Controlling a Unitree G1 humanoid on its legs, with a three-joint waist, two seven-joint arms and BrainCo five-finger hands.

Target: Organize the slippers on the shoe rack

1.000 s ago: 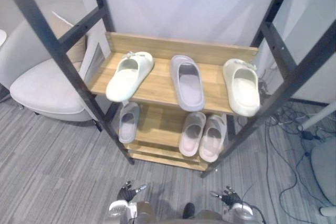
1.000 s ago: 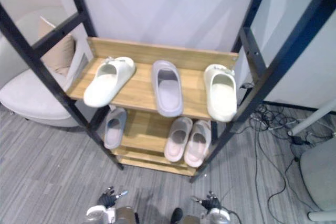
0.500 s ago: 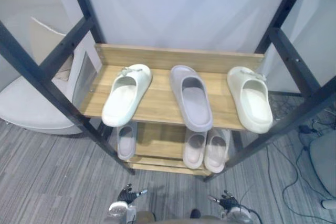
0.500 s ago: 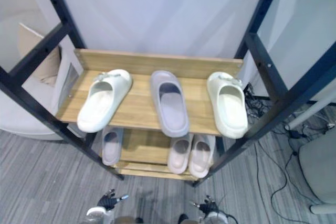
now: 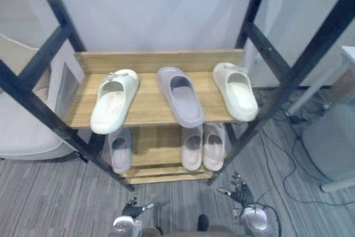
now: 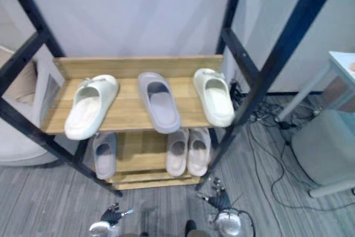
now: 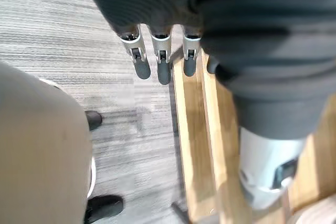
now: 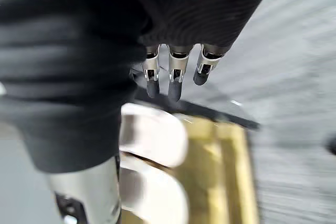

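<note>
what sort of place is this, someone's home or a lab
Likely an office or lab room staged as a home entryway, though I can't be sure: a wooden shoe rack holding slippers, grey carpet strewn with loose cables, and a pale cushioned chair beside it.

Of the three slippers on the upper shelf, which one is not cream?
The middle slipper: it is pale lilac, while the left slipper and right slipper beside it are cream.
</note>
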